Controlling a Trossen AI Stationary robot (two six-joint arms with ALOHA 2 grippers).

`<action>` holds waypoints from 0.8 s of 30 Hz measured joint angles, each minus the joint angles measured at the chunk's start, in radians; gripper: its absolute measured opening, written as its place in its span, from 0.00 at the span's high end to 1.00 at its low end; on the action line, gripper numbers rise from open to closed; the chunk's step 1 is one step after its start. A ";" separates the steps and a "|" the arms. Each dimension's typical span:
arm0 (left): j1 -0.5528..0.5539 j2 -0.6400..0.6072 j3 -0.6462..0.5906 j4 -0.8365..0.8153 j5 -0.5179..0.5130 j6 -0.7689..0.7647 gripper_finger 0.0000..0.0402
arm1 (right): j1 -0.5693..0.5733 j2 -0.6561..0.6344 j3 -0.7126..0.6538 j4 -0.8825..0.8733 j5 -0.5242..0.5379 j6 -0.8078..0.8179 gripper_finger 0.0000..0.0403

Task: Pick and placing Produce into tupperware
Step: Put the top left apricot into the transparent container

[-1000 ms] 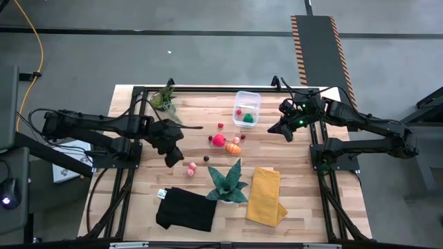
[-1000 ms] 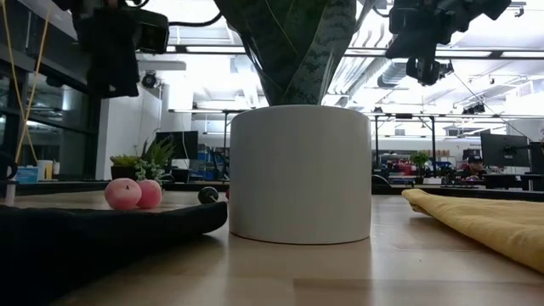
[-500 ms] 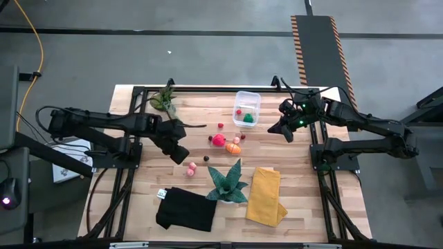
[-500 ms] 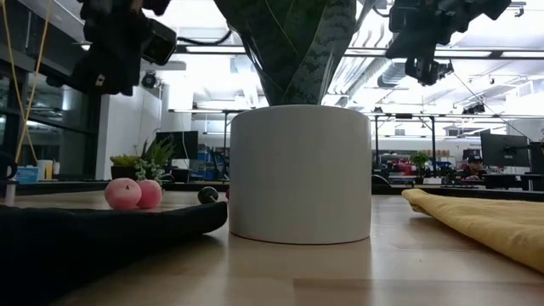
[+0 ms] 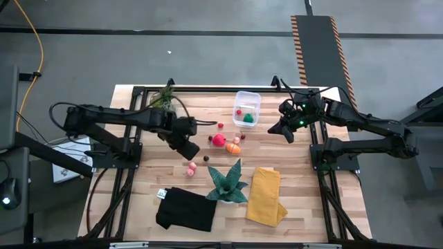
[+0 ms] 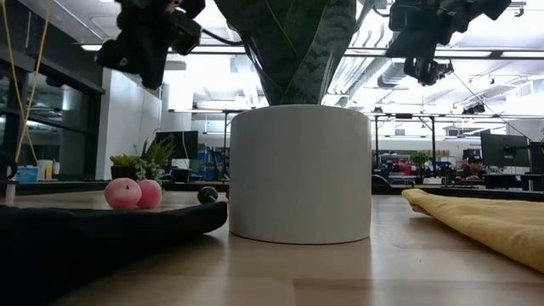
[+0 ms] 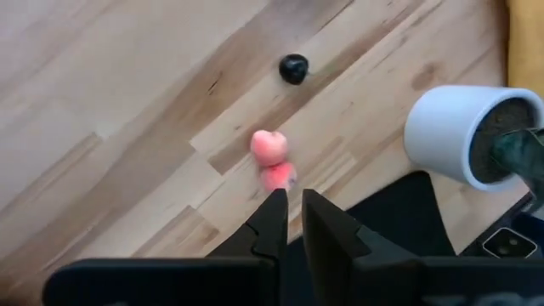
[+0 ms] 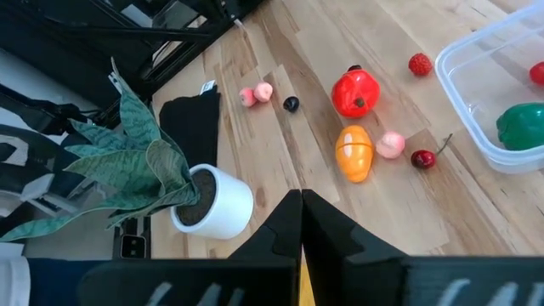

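The clear tupperware [image 5: 247,108] stands at the far middle of the table with a green piece [image 8: 523,123] and a red one inside. Loose produce lies nearer: a red fruit [image 5: 219,140], an orange one [image 5: 234,147], a small pink pair [image 7: 272,157] and a dark ball [image 7: 293,68]. My left gripper [image 5: 187,146] hovers above the table just left of the pink pair, pointing steeply down, its fingers [image 7: 276,217] almost together with nothing between them. My right gripper [image 5: 284,129] hangs shut and empty to the right of the tupperware.
A teal spiky plant in a white pot [image 5: 228,183] stands near the front middle. A black cloth [image 5: 185,209] lies on its left and a folded yellow cloth [image 5: 266,196] on its right. A small leafy plant [image 5: 164,98] sits at the far left.
My left gripper has risen and travelled toward the table's right edge, tipping further downward, and now hangs close to the pink pair. The produce and the tupperware have not moved.
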 joint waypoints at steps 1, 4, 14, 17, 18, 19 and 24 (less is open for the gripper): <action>0.000 0.017 0.022 -0.018 -0.001 0.001 0.93 | 0.000 0.000 0.000 0.000 0.000 0.000 1.00; -0.001 0.068 0.076 -0.070 -0.003 0.018 0.93 | 0.000 0.000 0.000 -0.002 0.000 0.000 1.00; 0.000 0.189 0.119 -0.104 0.067 0.008 0.93 | 0.000 0.000 0.000 -0.002 -0.009 -0.010 1.00; -0.001 0.206 0.119 -0.107 0.069 0.004 0.93 | 0.000 0.000 0.000 -0.001 -0.028 -0.026 1.00; -0.001 0.211 0.119 -0.107 0.070 0.004 0.93 | 0.000 0.000 0.000 -0.001 -0.033 -0.026 1.00; -0.001 0.216 0.119 -0.107 0.070 0.006 0.93 | 0.000 0.000 0.000 0.000 -0.038 -0.026 1.00; 0.000 0.230 0.119 -0.102 0.071 0.044 0.93 | 0.000 0.000 0.000 0.000 -0.048 -0.027 1.00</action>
